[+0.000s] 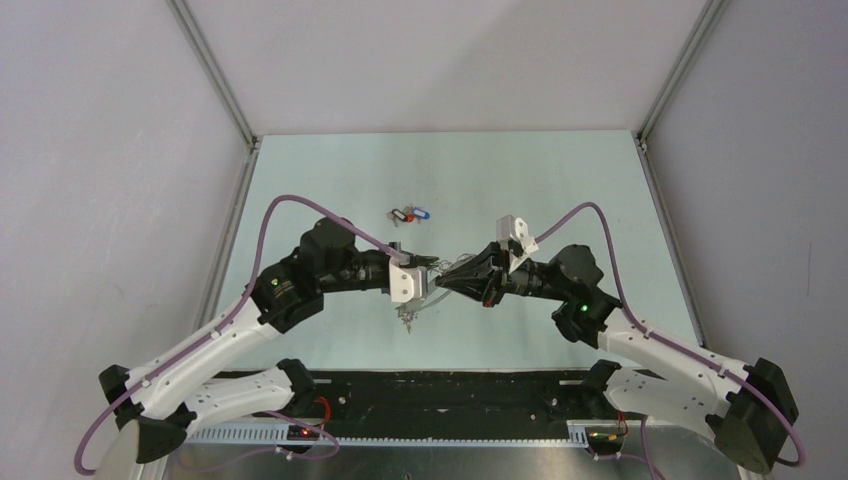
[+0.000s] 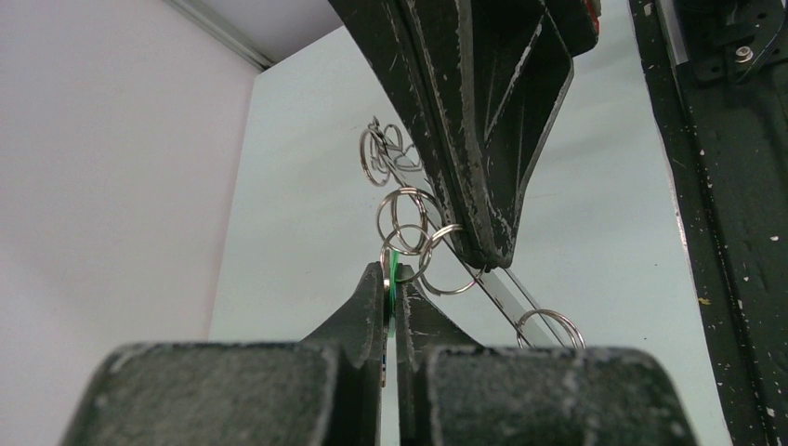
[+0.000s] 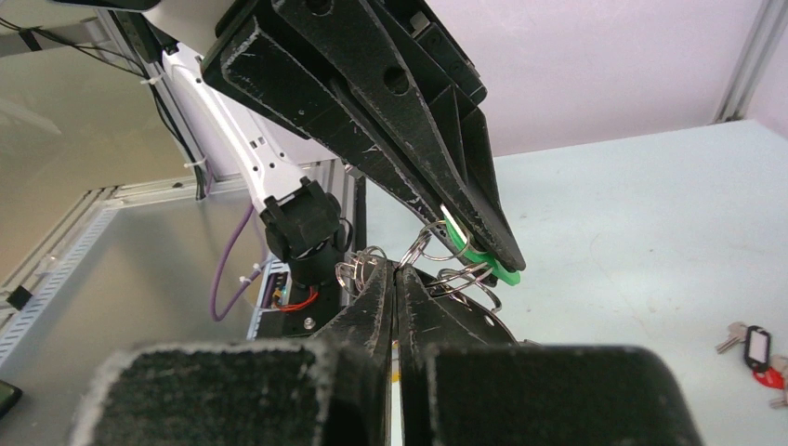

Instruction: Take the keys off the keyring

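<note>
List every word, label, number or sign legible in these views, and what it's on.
None can be read in any view.
On the black key tag among the loose keys: a white insert, too small to tell if anything is written.
On the green tag pinched in the left gripper: no print shows.
</note>
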Controlling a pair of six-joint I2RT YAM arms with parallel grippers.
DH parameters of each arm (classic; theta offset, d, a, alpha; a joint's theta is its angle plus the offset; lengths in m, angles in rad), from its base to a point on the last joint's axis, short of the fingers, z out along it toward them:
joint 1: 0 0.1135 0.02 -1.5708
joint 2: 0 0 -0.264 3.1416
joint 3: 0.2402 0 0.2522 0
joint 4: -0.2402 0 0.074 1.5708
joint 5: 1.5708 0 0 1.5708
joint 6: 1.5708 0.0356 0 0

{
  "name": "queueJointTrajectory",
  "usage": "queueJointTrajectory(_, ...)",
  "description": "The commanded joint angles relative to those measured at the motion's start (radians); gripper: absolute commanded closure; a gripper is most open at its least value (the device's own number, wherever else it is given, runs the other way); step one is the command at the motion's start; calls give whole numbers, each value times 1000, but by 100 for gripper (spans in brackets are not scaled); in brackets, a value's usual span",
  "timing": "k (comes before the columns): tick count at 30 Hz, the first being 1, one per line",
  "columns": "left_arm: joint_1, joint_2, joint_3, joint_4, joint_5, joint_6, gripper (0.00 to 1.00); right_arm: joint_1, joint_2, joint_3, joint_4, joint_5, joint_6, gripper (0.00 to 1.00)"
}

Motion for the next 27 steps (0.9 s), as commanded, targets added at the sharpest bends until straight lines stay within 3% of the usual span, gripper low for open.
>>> queueJointTrajectory(1, 7, 10, 41, 54, 16, -20, 100, 13, -53, 47, 55, -9, -41, 100)
queueJointTrajectory(27, 7, 11, 34, 53, 73, -14, 100, 2, -67, 48, 128, 45, -48, 100)
